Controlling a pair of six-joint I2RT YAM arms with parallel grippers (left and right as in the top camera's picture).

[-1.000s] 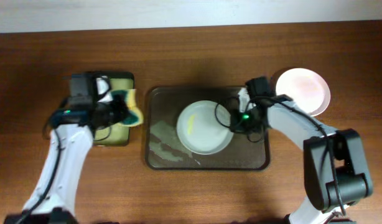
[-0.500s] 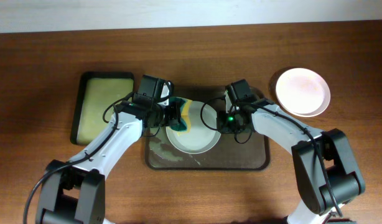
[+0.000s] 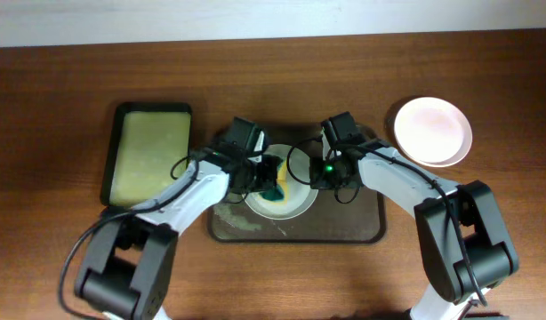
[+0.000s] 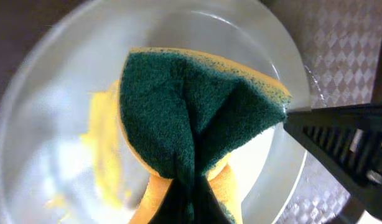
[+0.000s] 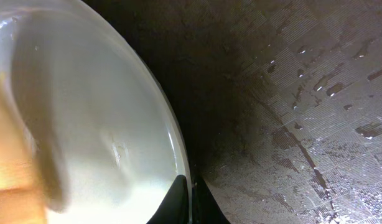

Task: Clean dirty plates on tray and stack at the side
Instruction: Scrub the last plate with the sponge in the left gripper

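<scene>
- left gripper (image 3: 266, 177) is clamped tight on a folded green-yellow sponge (image 4: 191, 118), pressing it onto the plate (image 4: 48, 130)
- right gripper (image 5: 188, 198) fingers pinch that plate's rim, on the tray (image 5: 303, 93)

— Where does everything sit?
— The tray (image 3: 362, 227) lies mid-counter (image 3: 60, 89). One plate (image 3: 295, 206) rests in it, near the middle.
— And beside it?
— A smaller tray (image 3: 148, 156) to its left; another plate (image 3: 433, 131) to its right, further back.
— On the plate?
— A sponge (image 3: 275, 188), pinched by the left claw (image 3: 266, 178); the right claw (image 3: 319, 173) grips the plate's right rim.
</scene>
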